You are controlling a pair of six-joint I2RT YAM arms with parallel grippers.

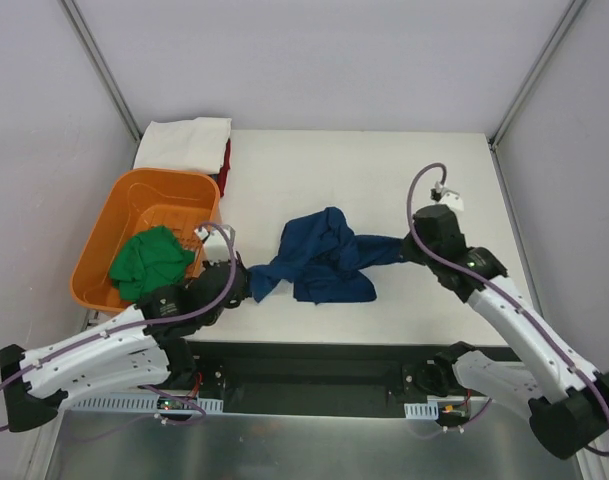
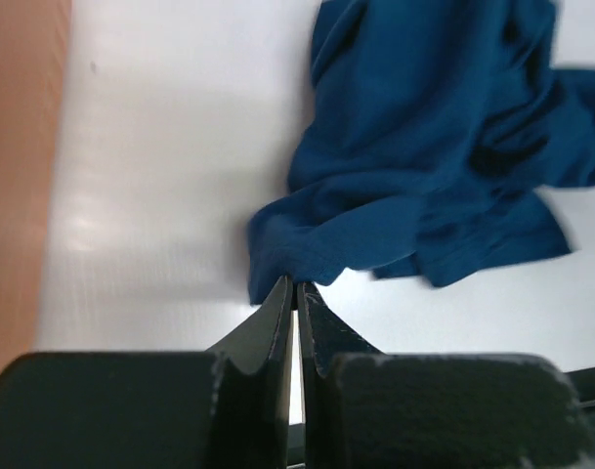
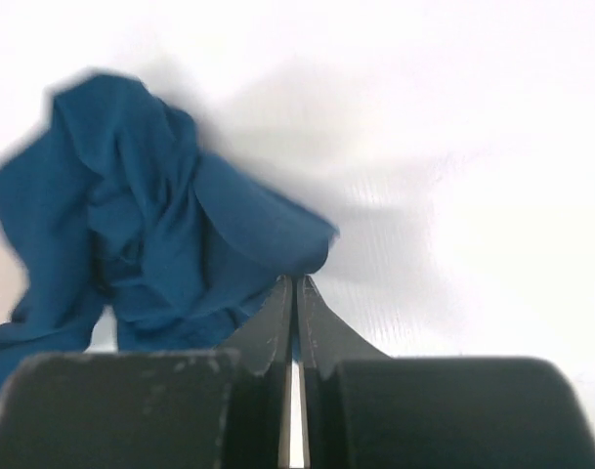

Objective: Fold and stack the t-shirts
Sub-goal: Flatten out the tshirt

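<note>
The navy blue t-shirt [image 1: 322, 258] lies crumpled in the middle of the white table, stretched between both grippers; its print is hidden. My left gripper [image 1: 246, 282] is shut on its left end, seen in the left wrist view [image 2: 295, 283] where the cloth [image 2: 424, 156] bunches beyond the tips. My right gripper [image 1: 404, 248] is shut on its right end, seen in the right wrist view [image 3: 295, 280] with the shirt [image 3: 150, 234] to the left. The green t-shirt [image 1: 149, 260] lies in the orange tub [image 1: 104, 240]. A folded white t-shirt [image 1: 184, 142] lies on a red one [image 1: 227, 165] at the back left.
The orange tub stands at the table's left edge, close to my left arm. The folded white and red pile is at the far left corner. The table's front edge [image 1: 364, 345] runs just ahead of the arm bases.
</note>
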